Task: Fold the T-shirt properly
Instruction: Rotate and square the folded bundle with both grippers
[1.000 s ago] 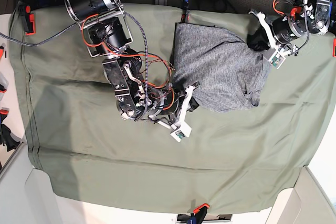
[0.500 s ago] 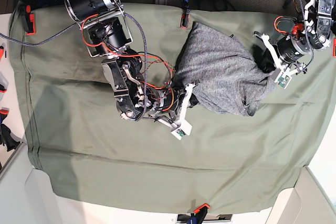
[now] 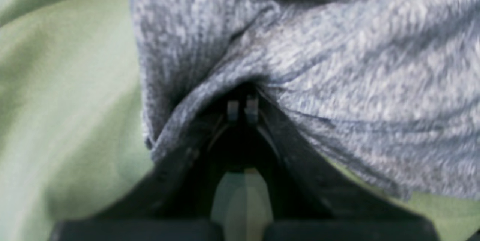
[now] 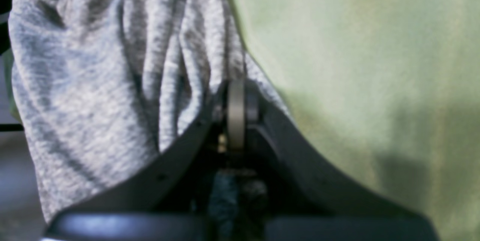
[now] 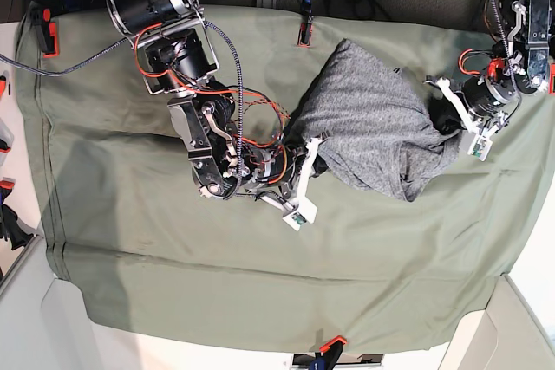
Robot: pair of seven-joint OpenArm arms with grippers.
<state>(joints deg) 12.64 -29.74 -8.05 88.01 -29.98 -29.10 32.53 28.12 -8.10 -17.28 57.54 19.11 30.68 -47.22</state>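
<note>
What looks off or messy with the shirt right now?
The T-shirt is bunched into a wrinkled lump on the green cloth rather than lying flat. The left end effector and the right end effector each pinch an edge, so the fabric gathers in folds between them. Nothing looks torn.

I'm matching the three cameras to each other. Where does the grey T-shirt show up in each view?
Base: T-shirt bunched at upper centre-right, between both arms.
Left wrist: T-shirt fills top and right.
Right wrist: T-shirt fills the left half.
Shared landmark: the green cloth underneath.
</note>
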